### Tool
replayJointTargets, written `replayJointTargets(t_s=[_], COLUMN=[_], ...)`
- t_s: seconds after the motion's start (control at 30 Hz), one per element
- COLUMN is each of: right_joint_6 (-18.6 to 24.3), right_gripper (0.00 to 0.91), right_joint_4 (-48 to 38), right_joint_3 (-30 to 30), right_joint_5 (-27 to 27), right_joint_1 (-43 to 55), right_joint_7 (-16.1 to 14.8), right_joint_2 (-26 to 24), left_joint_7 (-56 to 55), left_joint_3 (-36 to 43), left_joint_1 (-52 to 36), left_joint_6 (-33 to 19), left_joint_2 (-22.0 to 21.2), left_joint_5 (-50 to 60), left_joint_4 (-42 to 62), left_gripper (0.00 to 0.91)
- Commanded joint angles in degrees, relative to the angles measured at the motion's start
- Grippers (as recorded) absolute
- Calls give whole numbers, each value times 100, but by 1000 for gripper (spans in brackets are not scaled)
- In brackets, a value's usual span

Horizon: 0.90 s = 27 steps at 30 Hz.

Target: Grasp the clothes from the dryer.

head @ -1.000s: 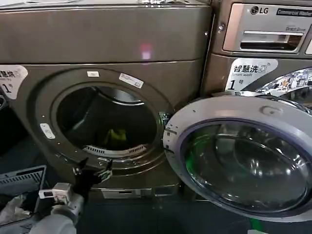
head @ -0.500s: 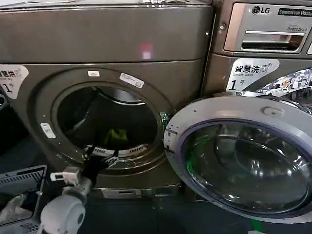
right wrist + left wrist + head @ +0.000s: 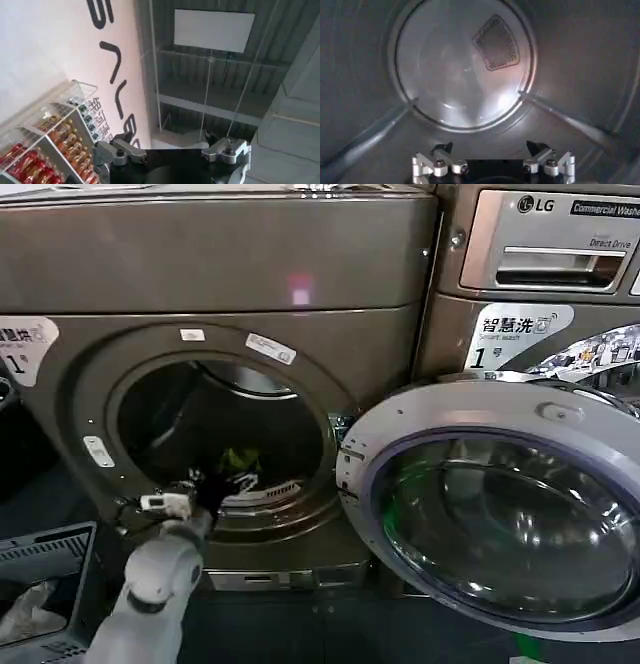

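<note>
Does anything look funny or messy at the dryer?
Nothing looks broken or spilled. The dryer door hangs wide open, one small yellow-green piece of clothes lies alone in the drum, and the left gripper reaches in at the opening.

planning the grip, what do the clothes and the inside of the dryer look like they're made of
The clothes: soft yellow-green fabric, going by the limp crumpled shape. The dryer drum: seemingly bare brushed steel, with dull grey reflections and a perforated vent.

Right tool (image 3: 170, 150) fingers spread, pointing up at ceiling panel (image 3: 214, 30); snack shelf (image 3: 47, 142) beside.
</note>
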Motion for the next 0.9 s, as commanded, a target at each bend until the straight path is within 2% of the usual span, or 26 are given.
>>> replayJointTargets(t_s=[0.03,0.9], right_joint_6=[5,18], right_gripper=[907,907], right_joint_4=[-2,-68], right_joint_3=[28,-21], right_joint_5=[8,12], right_joint_1=[-22,42], right_joint_7=[-2,-42], right_joint_2=[-4,-93], left_joint_7=[3,138], left_joint_3=[279,560], left_joint_1=[-1178,-3603], left_joint_6=[-200,-935], left_joint_2=[-69,-711], left_joint_5=[133,516], left_joint_4=[1344,4874], left_gripper=[907,907])
